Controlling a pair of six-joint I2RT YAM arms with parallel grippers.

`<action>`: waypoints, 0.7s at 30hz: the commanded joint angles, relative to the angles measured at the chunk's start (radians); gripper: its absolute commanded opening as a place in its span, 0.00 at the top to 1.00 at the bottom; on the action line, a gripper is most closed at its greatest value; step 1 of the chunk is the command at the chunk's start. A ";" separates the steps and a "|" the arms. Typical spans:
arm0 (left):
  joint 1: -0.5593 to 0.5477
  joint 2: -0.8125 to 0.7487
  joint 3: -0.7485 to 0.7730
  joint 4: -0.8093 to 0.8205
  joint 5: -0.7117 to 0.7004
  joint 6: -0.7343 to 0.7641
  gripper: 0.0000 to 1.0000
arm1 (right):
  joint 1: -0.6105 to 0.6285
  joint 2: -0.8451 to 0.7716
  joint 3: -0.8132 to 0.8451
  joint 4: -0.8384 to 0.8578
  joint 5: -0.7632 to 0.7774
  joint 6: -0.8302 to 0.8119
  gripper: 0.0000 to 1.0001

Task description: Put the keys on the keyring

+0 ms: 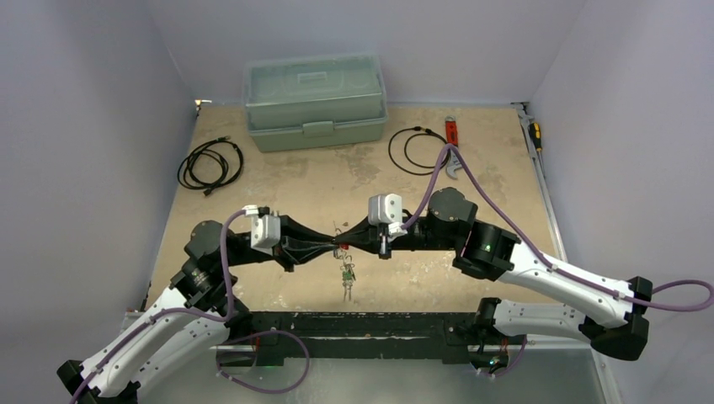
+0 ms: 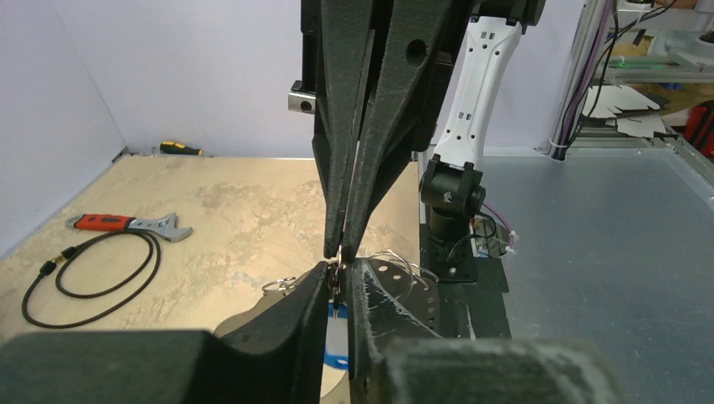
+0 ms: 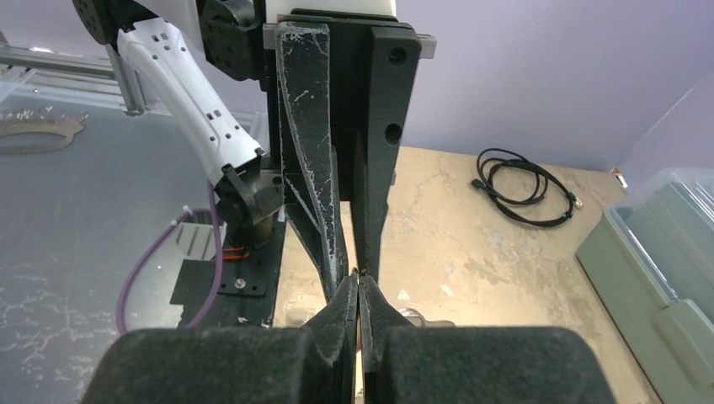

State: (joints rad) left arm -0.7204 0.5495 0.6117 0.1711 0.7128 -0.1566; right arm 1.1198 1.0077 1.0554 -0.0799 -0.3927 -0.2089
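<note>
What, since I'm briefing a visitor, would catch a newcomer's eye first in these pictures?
First, the left tool and right tool meeting tip to tip over the middle of the table, with a small bunch of keys just on the near side of their tips. Next, the pale green lidded box at the far edge.

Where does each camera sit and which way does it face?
Top external: above, behind the bases, looking down on the table; both arms show, left gripper meeting right gripper.
Left wrist: looks past its own fingers at the right arm's base.
Right wrist: looks past its own fingers at the left arm's base.
Shared: top and left wrist show the wrench.
</note>
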 commanded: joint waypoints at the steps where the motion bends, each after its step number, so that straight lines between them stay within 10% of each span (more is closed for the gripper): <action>1: -0.001 -0.002 0.011 0.050 -0.012 -0.016 0.95 | 0.000 -0.003 -0.009 0.119 -0.047 0.029 1.00; 10: 0.000 0.006 0.023 0.016 -0.072 -0.010 1.00 | 0.002 -0.037 -0.057 0.254 0.039 0.124 0.99; 14: 0.002 0.010 0.033 -0.024 -0.119 0.007 1.00 | 0.002 -0.063 -0.070 0.388 0.416 0.355 0.56; 21: 0.003 0.032 0.040 -0.055 -0.157 0.020 1.00 | 0.001 -0.094 -0.106 0.536 0.827 0.763 0.17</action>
State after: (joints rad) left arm -0.7204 0.5755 0.6113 0.0940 0.5987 -0.1535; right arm 1.1198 0.9310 0.9405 0.3000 0.1505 0.2928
